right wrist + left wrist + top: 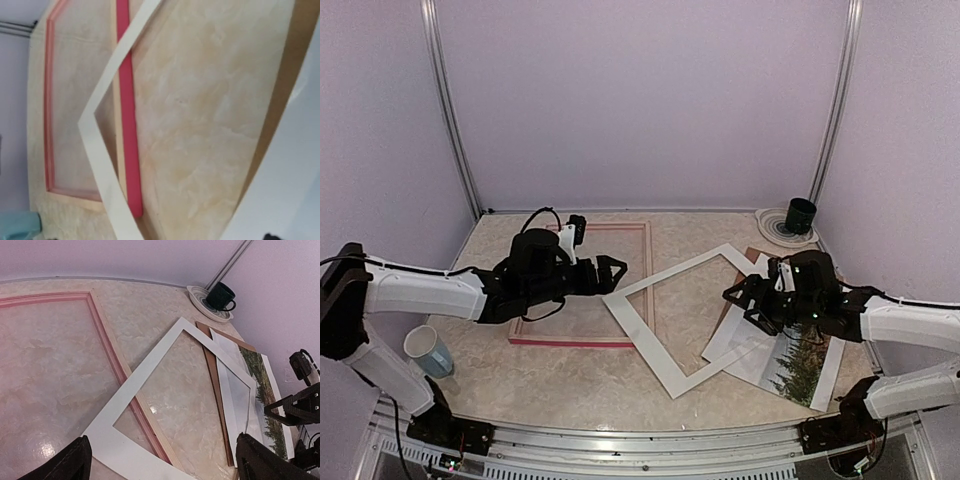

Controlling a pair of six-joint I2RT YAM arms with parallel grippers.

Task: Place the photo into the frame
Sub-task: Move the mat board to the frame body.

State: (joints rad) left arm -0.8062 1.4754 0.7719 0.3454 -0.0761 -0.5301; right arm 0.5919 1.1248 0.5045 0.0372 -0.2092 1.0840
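White mat (pixel 640 342) lies tilted over a brown board's (pixel 212 375) edge. Dark mug (pixel 801 215) on a striped plate (pixel 770 229) — far right; pale cup (pixel 426 350) near left.

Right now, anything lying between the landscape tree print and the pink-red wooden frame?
Yes: the white cardboard mat lies between them, its left corner over the right rail of the pink-red wooden frame, its right edge over the stack holding the landscape print.

The frame (pixel 575 342) lies flat on the left, a thin wooden rectangle with pink-red rails edged in pale wood. The photo (pixel 800 362) lies flat well to its right, outside it and turned at an angle. It shows dark evergreens under a pale sky, and only part of it is visible.
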